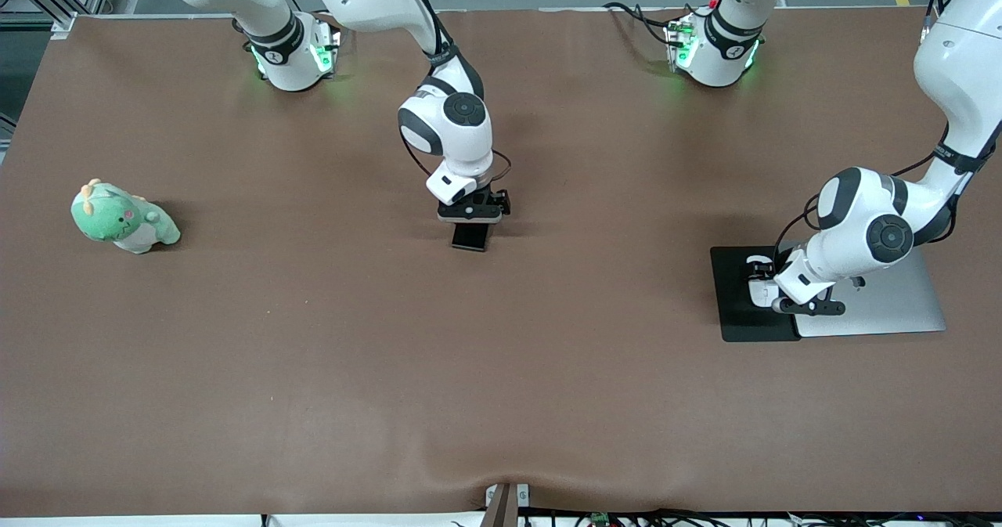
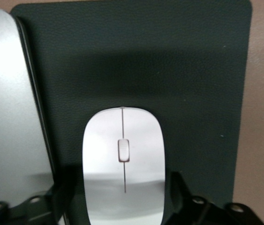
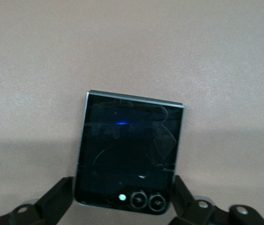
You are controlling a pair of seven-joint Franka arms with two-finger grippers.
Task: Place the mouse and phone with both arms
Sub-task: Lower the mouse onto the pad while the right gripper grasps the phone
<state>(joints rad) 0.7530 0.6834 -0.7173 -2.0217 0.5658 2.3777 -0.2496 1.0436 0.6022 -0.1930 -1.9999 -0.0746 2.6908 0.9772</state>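
The white mouse (image 2: 122,164) lies on the black mat (image 2: 169,70), next to the mat's edge by a silver slab. My left gripper (image 2: 122,201) is down over it, its fingers (image 2: 179,192) open on both sides of the mouse. In the front view this gripper (image 1: 763,286) hides most of the mouse. The black phone (image 3: 127,150) sits low at the bare brown table near its middle. My right gripper (image 3: 122,201) has its fingers (image 3: 59,194) open at both phone edges, not yet shut on the phone. The front view shows the phone (image 1: 470,237) just under the right gripper (image 1: 470,218).
A flat silver slab (image 1: 884,300) lies partly on the black mat (image 1: 736,315) at the left arm's end of the table. A green plush toy (image 1: 125,218) sits at the right arm's end. The brown table (image 1: 470,394) stretches toward the front camera.
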